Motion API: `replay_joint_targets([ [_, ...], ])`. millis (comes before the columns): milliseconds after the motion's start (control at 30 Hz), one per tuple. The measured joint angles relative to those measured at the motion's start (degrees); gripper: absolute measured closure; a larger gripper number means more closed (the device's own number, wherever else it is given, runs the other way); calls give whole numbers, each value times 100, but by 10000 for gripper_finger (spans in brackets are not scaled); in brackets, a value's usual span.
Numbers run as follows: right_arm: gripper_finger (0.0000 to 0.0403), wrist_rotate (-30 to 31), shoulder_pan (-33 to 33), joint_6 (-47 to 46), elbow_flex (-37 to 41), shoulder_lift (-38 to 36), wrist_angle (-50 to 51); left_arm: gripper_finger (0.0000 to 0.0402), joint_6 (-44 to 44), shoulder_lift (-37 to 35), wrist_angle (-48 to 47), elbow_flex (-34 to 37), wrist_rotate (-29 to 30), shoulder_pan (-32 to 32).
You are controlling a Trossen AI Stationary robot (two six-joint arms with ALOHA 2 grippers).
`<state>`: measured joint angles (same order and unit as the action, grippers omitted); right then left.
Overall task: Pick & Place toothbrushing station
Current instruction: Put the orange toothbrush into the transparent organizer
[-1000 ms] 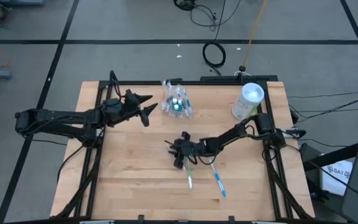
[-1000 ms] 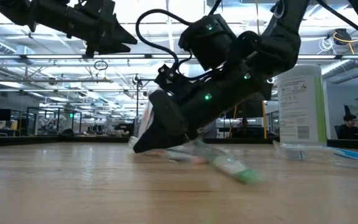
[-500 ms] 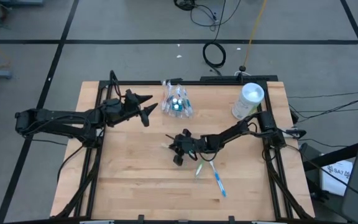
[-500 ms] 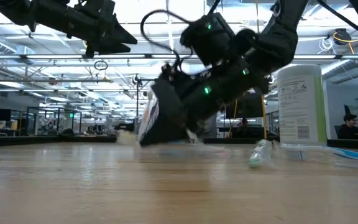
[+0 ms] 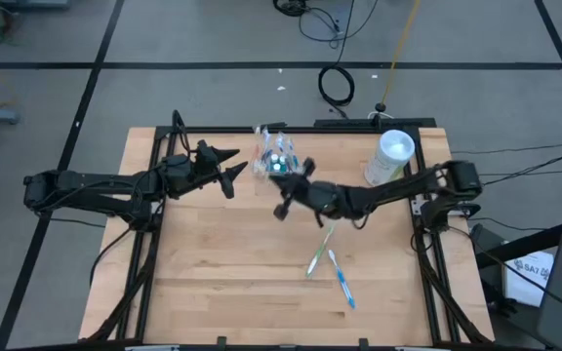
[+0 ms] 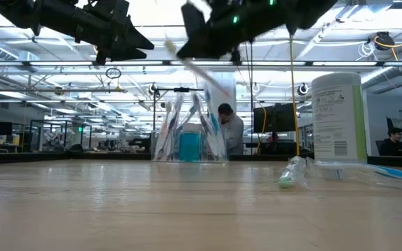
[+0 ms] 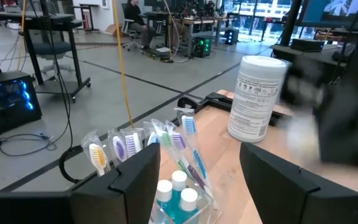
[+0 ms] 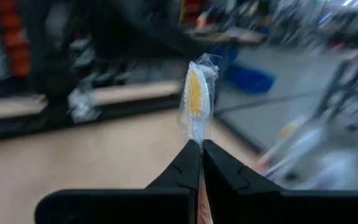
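The toothbrush station is a clear holder (image 5: 277, 162) (image 6: 189, 139) at the table's far middle, with several wrapped brushes standing in it and three small blue bottles. My right gripper (image 5: 286, 187) (image 8: 201, 146) hangs high, just in front of it, shut on a wrapped toothbrush (image 6: 204, 75) with yellow bristles. A green toothbrush (image 5: 318, 255) and a blue one (image 5: 341, 279) lie flat on the wood. My left gripper (image 5: 230, 168) (image 7: 201, 180) stays open in the air, left of the holder. My right gripper pinches the wrapped toothbrush between its two fingertips, on the stretch just below the head (image 8: 196, 134). The yellow-bristled head (image 8: 194, 93) sticks out past the tips. The brush is lifted clear of the table and slants down below the gripper in the low view.
A white canister (image 5: 390, 158) (image 6: 338, 118) stands at the far right of the table, behind my right arm. The near half of the wooden top holds only the two loose brushes. People stand in the room beyond the table.
My right gripper has shut on a toothbrush at the table's middle, lifted it clear and carried it up and toward the far edge, to the holder. The green toothbrush on the table has slid a little toward the right.
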<state>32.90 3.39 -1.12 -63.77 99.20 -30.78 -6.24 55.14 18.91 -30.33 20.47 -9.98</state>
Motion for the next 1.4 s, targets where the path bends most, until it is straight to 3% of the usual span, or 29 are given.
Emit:
replay_joint_targets([
  [133,402,117,-206,579,179,-387,-714,172,5,0,5,0,2,0],
  [233,401,-287,-421,810,541,-522,-1624,172,7,2,7,0,2,0],
  [400,401,-611,-861,1022,1380,-484,-3571,172,7,1,21,0,2,0],
  [533,401,-615,-1281,944,1914,-250,-4433,172,16,2,43,0,12,-2],
  [733,402,-1226,-1816,543,1936,276,-4872,172,331,2,336,0,43,-7],
  [900,402,-1196,-1882,237,1878,665,-4936,172,544,2,501,0,48,-4],
  [1067,402,-1202,-1793,492,1878,1003,-4961,172,786,2,503,0,58,-4],
  [1400,403,-373,-1473,805,1879,1417,-4922,172,791,2,497,0,59,-5],
])
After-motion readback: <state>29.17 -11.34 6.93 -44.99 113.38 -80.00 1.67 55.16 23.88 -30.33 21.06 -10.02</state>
